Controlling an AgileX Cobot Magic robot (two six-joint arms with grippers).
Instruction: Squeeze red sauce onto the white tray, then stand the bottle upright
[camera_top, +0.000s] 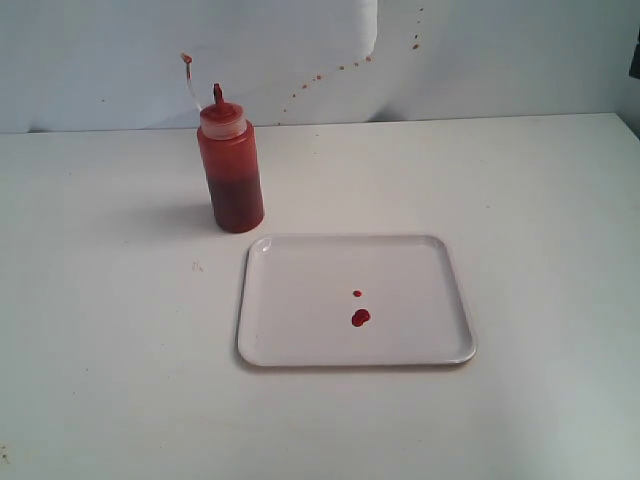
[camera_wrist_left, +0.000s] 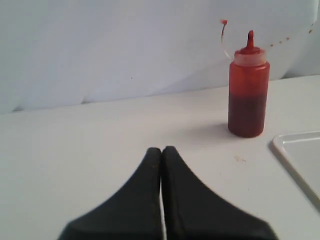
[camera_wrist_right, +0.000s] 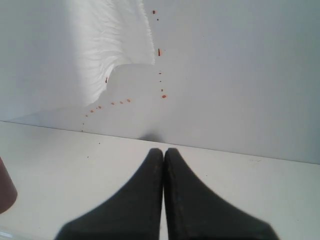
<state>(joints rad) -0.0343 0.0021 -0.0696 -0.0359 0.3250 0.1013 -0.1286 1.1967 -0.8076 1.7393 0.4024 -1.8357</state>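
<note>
The bottle (camera_top: 230, 170) stands upright on the white table just behind the white tray's (camera_top: 300, 340) far left corner, its red nozzle pointing up and a small cap dangling on a strap. Two blobs of red sauce (camera_top: 360, 317) lie near the tray's middle. In the left wrist view the bottle (camera_wrist_left: 248, 92) stands well ahead of my left gripper (camera_wrist_left: 162, 149), which is shut with nothing in it; a corner of the tray (camera_wrist_left: 295, 145) shows beside it. My right gripper (camera_wrist_right: 163, 150) is shut and empty too, with the bottle's base (camera_wrist_right: 6, 192) at the frame's edge. Neither gripper shows in the exterior view.
A white backdrop (camera_top: 450, 60) rises behind the table, speckled with red sauce spots (camera_top: 340, 68). The same spots (camera_wrist_right: 120, 102) show in the right wrist view. A faint stain (camera_top: 197, 266) marks the table left of the tray.
</note>
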